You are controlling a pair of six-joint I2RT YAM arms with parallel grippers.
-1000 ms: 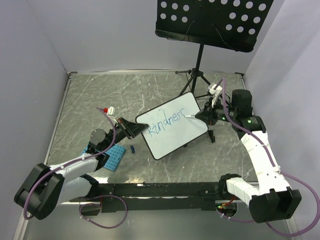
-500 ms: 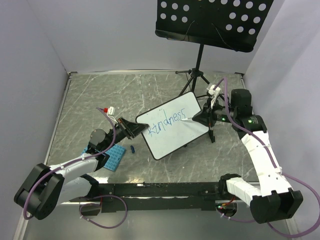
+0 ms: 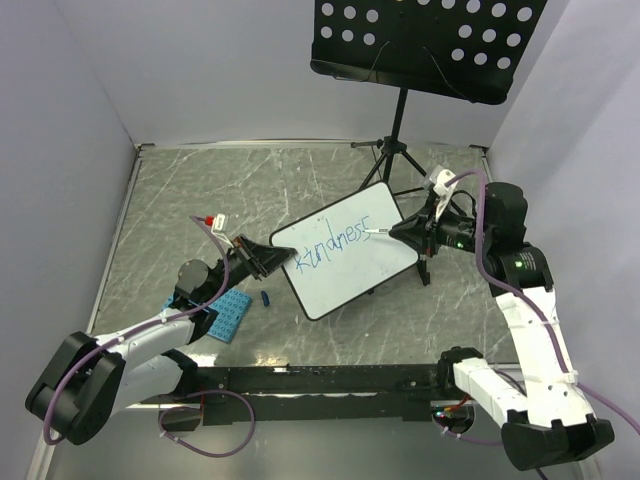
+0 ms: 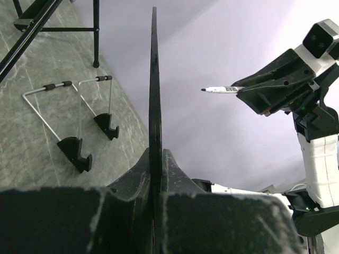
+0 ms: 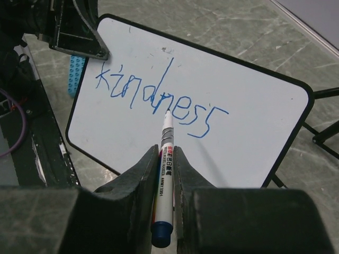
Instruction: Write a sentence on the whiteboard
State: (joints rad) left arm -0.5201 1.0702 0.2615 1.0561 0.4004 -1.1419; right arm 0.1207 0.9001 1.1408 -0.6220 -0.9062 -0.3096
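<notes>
The whiteboard (image 3: 350,262) is held tilted above the table, its left edge clamped in my shut left gripper (image 3: 272,258). It bears one line of blue script, "kindness" (image 3: 335,243). My right gripper (image 3: 405,232) is shut on a white marker (image 3: 380,232) with its tip at the end of the word. The right wrist view shows the board (image 5: 249,132), the word (image 5: 159,98) and the marker (image 5: 167,127) between my gripper's (image 5: 165,152) jaws. In the left wrist view the board (image 4: 154,79) is edge-on in my left gripper (image 4: 154,153), and the marker tip (image 4: 217,90) stands off from it.
A black perforated music-stand tray (image 3: 430,45) on a tripod (image 3: 395,150) stands behind the board. A blue studded plate (image 3: 228,318) and a small blue cap (image 3: 266,297) lie by the left arm. Wire stand feet (image 4: 74,148) are under the board.
The last "s" of "kindness" was finished. My right arm has drawn back to the right, and the marker tip has come off the board. The left arm and board have held still.
</notes>
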